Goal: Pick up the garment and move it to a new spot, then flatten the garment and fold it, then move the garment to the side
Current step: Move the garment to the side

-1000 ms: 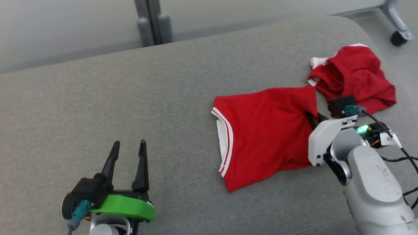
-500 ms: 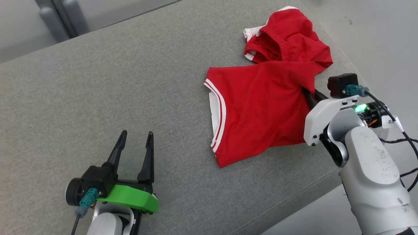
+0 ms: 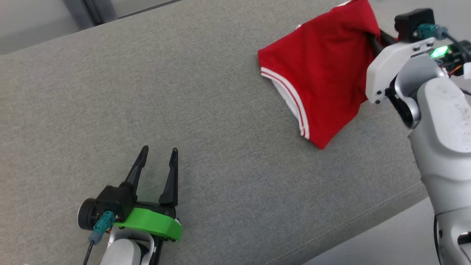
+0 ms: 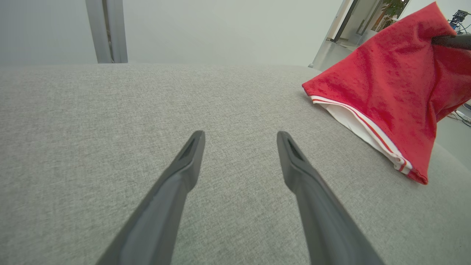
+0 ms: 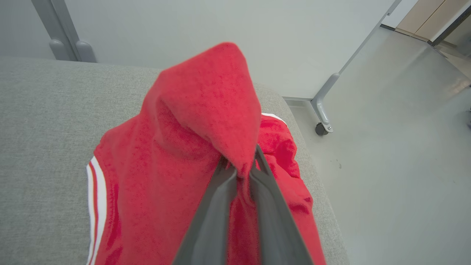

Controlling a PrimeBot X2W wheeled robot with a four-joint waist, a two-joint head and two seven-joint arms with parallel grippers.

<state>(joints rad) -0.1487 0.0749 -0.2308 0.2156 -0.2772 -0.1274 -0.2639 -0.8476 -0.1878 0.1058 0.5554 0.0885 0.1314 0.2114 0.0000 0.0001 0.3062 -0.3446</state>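
Garment (image 3: 323,70) | now lifted, hanging | right pincer (image 5: 239,166) clamped | left pincer (image 3: 159,149) parted

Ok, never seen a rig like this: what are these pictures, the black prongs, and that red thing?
This is a two-armed robot at a grey padded surface. One picture looks down from a camera on its head; the other two come from wrist cameras, each looking along that arm's own two dark fingers. Those prongs are its grippers. The left gripper is open and empty, low over the surface. The right gripper is shut on a fold of the red garment, which has white stripes along one edge. That fold is held up, so the cloth hangs like a tent, its lower edge apparently on the surface.
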